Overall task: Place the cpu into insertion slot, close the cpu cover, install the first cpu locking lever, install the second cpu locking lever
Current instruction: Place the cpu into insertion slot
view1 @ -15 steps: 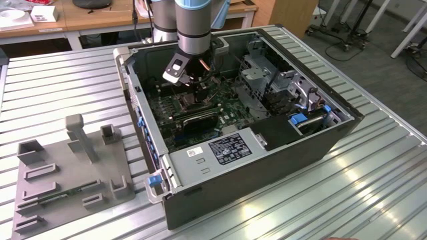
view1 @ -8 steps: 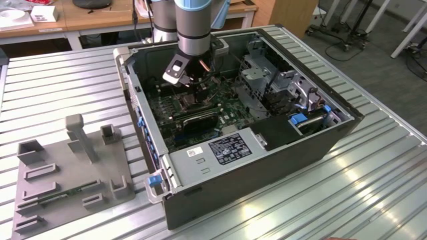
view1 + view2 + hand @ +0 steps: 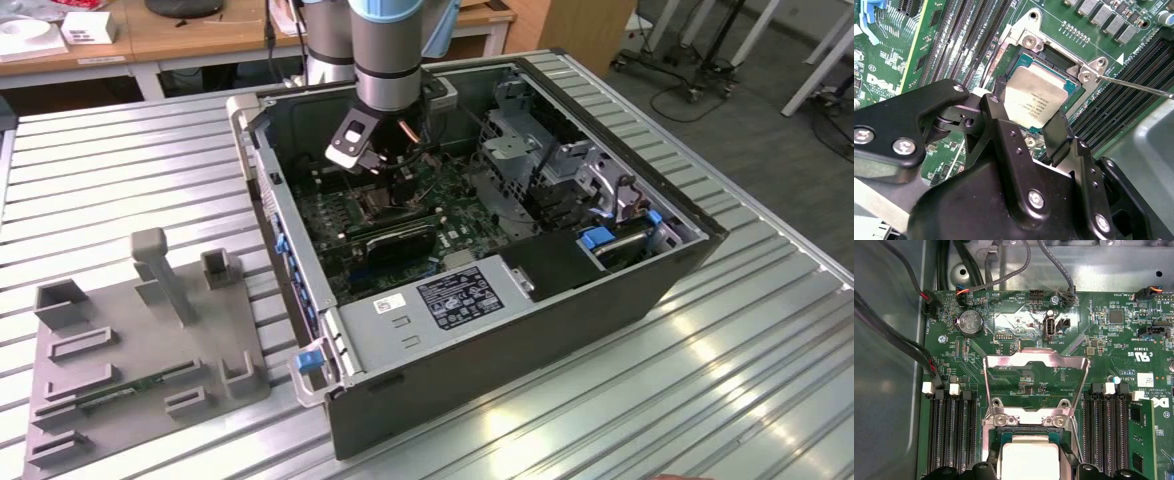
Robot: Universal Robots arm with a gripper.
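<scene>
Second wrist view: the cpu (image 3: pixel 1040 95) is seen flat, pale metal top up, over the socket (image 3: pixel 1026 42) on the green motherboard (image 3: pixel 954 45). Whether it's fully seated can't be told. It is gripped at two opposite sides by the claw (image 3: pixel 1030 105), w/ the black fingers (image 3: pixel 998 102) part open across its width. A thin wire lever (image 3: pixel 1139 86) is seen sticking out beside the socket, clear of the board.

In the first wrist view the cpu cover (image 3: pixel 1036 362) is seen open, tilted up from its hinge just beyond the cpu (image 3: pixel 1029 457), w/ board parts visible through its window. Memory slots (image 3: pixel 951 435) are seen on both sides of the socket.

In the exterior view the claw (image 3: pixel 387 190) is seen down inside an open computer case (image 3: pixel 601 300), which is laid on a ribbed metal tabletop (image 3: pixel 134 170). A grey holder (image 3: pixel 147 350) w/ slots and posts is seen near the case, to the exterior view's left.
</scene>
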